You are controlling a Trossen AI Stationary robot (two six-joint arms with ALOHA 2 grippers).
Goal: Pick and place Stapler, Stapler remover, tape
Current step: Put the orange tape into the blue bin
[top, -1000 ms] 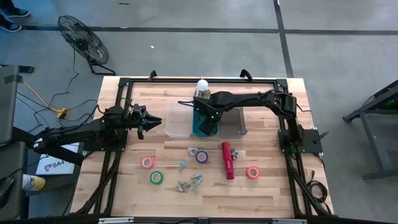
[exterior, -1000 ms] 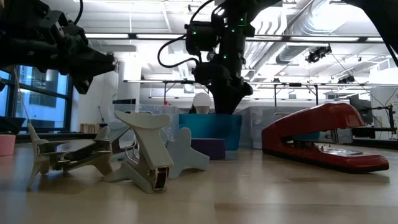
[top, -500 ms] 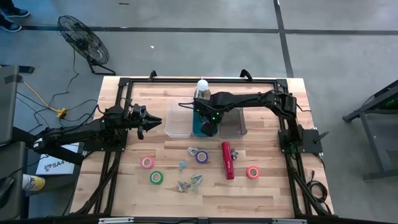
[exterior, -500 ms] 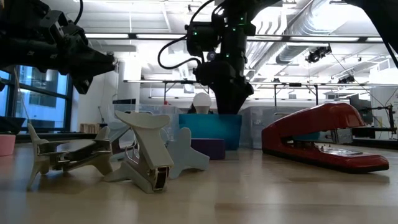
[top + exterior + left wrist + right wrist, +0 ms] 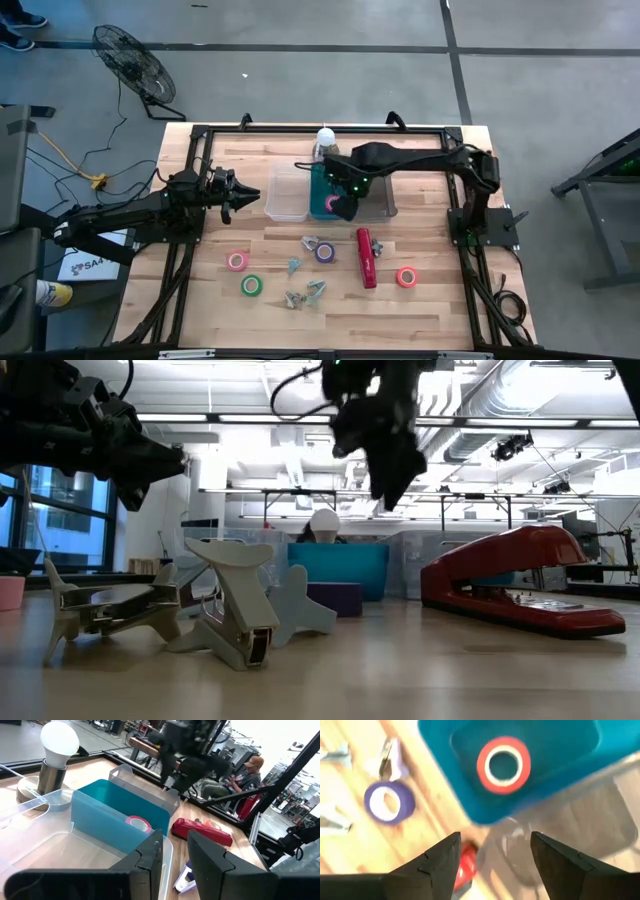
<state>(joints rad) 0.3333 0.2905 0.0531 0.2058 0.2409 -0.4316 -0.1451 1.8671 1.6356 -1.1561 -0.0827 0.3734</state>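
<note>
Lifted clear of the teal plastic bin (image 5: 322,196), the right gripper (image 5: 492,857) is now seen spread and empty, and a red ring-shaped tape roll (image 5: 503,764) lies released directly below it, so one placement seems done.

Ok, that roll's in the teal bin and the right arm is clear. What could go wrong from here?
The right gripper hangs open above the teal bin, which sits tight between two clear bins; a low swing out could clip their walls. The purple tape lies beside staple removers, so a grasp there may snag or push one. The stapler is long and narrow; gripped off-centre, it could tip or slip. The left gripper waits near the leftmost bin.
</note>
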